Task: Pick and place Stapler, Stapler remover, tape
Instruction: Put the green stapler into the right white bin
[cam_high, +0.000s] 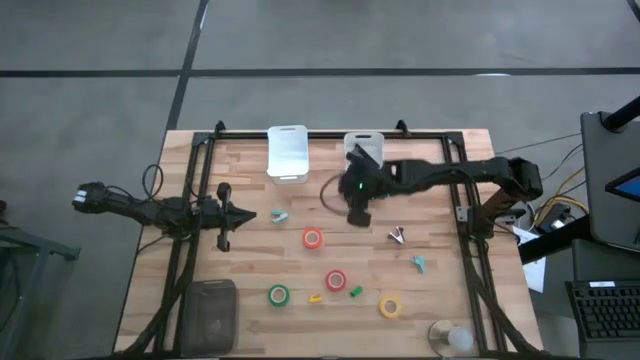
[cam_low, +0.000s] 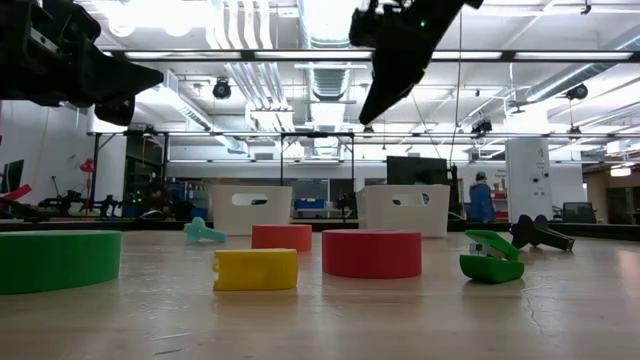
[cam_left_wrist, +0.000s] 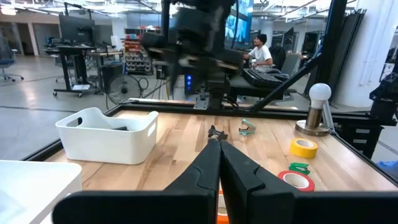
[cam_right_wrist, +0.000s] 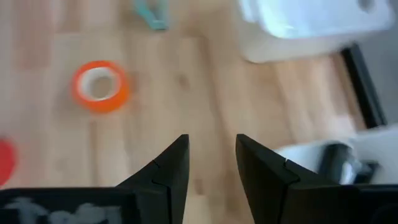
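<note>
Wooden table (cam_high: 240, 330), high view: orange-red ring-shaped tape roll (cam_high: 313, 238) lies flat mid-surface, hole up, no long axis. Right gripper (cam_high: 357, 214) hovers just beyond it, toward far edge. Left gripper (cam_high: 245, 213) idle over left part.

Low view: roll (cam_low: 281, 237) squat; likely light, stiff, slick. Grip across rim.

Left wrist: fingers together.

Right wrist: fingers apart, empty. Black stapler (cam_right_wrist: 341, 163) apparently inside white plastic bin (cam_right_wrist: 298, 152).

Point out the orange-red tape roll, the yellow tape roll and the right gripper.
orange-red tape roll (cam_high: 313, 238): high view, on its ring.
yellow tape roll (cam_high: 390, 307): high view, on its ring.
right gripper (cam_right_wrist: 211, 163): right wrist view, midway between its open fingertips.
</note>
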